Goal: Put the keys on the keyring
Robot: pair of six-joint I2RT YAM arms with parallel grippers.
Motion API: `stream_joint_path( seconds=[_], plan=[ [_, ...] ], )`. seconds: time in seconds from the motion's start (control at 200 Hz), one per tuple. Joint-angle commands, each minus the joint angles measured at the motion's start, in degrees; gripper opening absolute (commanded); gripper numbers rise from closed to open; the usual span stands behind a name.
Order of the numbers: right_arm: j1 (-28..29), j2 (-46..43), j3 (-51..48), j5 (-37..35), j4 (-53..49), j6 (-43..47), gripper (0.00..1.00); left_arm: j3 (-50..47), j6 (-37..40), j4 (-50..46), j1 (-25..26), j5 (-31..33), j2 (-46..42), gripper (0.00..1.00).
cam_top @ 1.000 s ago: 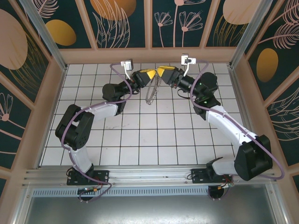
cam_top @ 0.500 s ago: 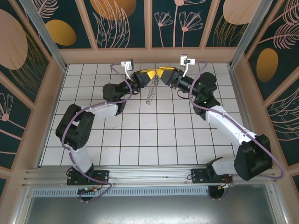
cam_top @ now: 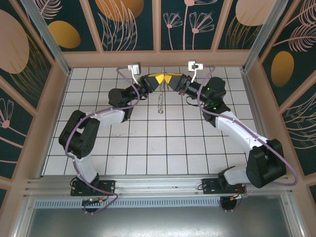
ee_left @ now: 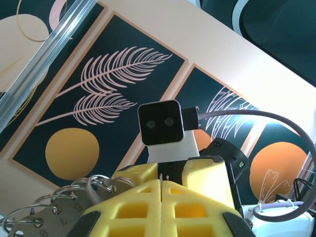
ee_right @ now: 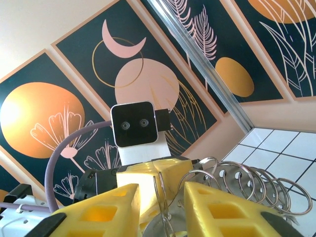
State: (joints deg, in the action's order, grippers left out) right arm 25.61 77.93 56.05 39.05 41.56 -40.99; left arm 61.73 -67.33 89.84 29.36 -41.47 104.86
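The keyring hangs as a chain of silver rings below the two grippers, over the back tiles. My left gripper is shut on one thin ring wire, pinched at the seam of its yellow pads. More rings and a holed metal tag bunch at its left. My right gripper faces it tip to tip and is closing. A ring wire rises in the gap between its fingers, and several rings fan out to the right. The black-headed key is hidden.
Both arms reach high at the back of the white tiled floor, close to the patterned back wall. Each wrist camera looks straight at the other arm's camera block. A metal corner post runs up on the right.
The two grippers have closed in on each other until their tips meet, and the right one has come down slightly. The hanging keyring has narrowed from a wider loop into a straight dangling chain.
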Motion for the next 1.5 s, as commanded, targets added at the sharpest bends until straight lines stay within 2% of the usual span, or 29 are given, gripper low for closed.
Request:
stream_joint_path(
  seconds=[0.0,0.115,0.265,0.435,0.51,0.651,0.791,0.906,1.051,1.256,1.491],
  plan=[
    [0.33,0.03,-0.95,0.81,1.92,0.04,0.24,1.46,0.7,10.2,0.17,0.39,-0.51,0.0],
    [0.39,-0.17,-1.36,0.77,1.97,0.06,0.16,1.46,0.8,10.23,0.17,0.52,-0.45,0.0],
    [0.37,-0.42,-1.67,0.65,1.86,0.25,0.0,1.62,0.8,9.97,0.17,0.64,-0.36,0.0],
    [-0.05,-0.51,-1.06,0.92,0.89,1.49,0.0,1.72,2.0,7.08,0.17,0.87,-0.89,0.0],
    [-0.83,-0.51,-0.18,1.83,-0.56,3.01,0.0,1.64,3.92,4.16,0.05,0.53,-1.72,0.12],
    [-3.17,-0.15,3.34,6.32,-6.44,8.1,0.0,1.73,9.44,-4.54,-0.77,-0.19,-4.46,0.29],
    [-5.37,1.02,7.74,11.59,-15.15,15.1,0.0,2.39,16.96,-16.18,-2.66,-1.52,-8.61,0.38],
    [-6.26,2.99,12.41,15.91,-24.44,22.2,0.0,6.08,26.23,-31.73,-3.48,-3.91,-10.6,0.42],
    [-6.87,5.86,18.05,17.99,-35.59,31.04,0.0,12.14,37.45,-48.65,-3.95,-6.89,-10.44,0.44],
    [-8.46,9.7,23.56,20.47,-45.63,39.17,0.0,18.99,43.24,-59.71,-5.67,-13.18,-7.04,0.45],
    [-10.6,13.38,26.53,24.1,-50.64,43.64,0.0,25.26,49.72,-70.58,-6.51,-19.32,-1.71,0.45]
  ],
)
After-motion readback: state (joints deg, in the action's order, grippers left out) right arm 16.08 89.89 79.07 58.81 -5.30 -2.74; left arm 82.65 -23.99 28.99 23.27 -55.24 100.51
